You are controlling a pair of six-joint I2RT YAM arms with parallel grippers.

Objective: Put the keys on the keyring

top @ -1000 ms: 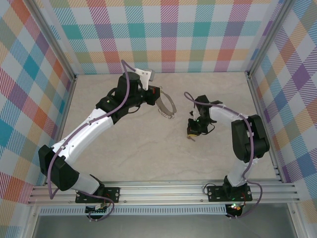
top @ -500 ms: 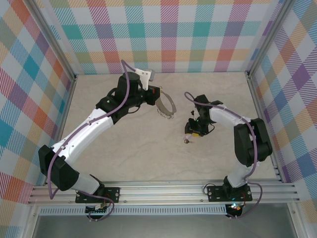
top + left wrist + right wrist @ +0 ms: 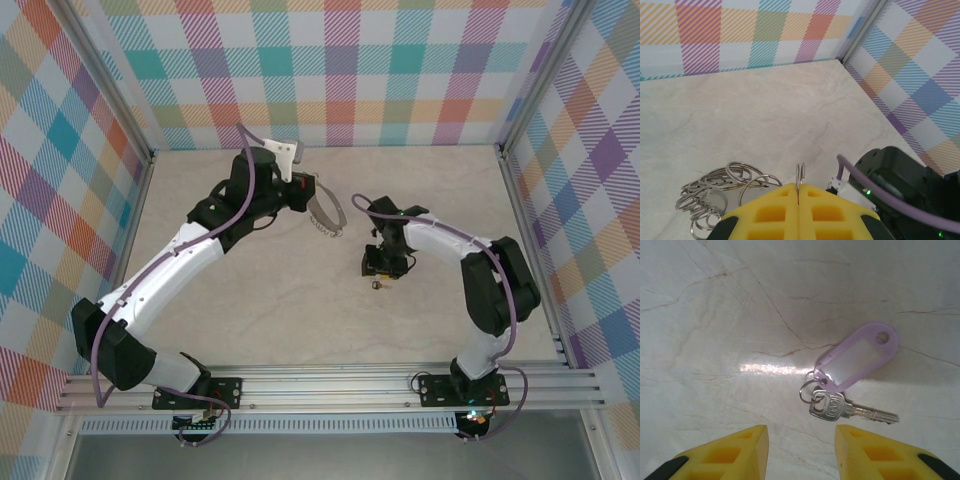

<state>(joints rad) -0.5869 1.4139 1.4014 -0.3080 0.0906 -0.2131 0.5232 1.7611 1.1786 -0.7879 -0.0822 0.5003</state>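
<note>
The key [image 3: 840,409] is a small silvery one on a little split ring with a pale lilac tag [image 3: 860,356]. It lies flat on the marble table just ahead of my right gripper [image 3: 801,450], which is open and touches nothing. From above, the key [image 3: 377,284] sits just below that gripper [image 3: 383,262]. The left gripper [image 3: 798,186] is shut on the keyring [image 3: 800,172], pinching one thin metal ring edge-on. The rest of the linked grey rings [image 3: 720,185] droop to the left. In the top view the keyring [image 3: 326,213] hangs from the left gripper [image 3: 305,192] at mid-table.
The right arm's dark wrist and purple cable [image 3: 900,175] sit close to the left gripper's right side. Plaid walls [image 3: 340,70] and metal frame posts [image 3: 520,200] enclose the table. Bare marble lies in front of both arms.
The right gripper has opened and let the key go; the key now lies on the table. That gripper shifted left. The left arm carried the keyring slightly left.
</note>
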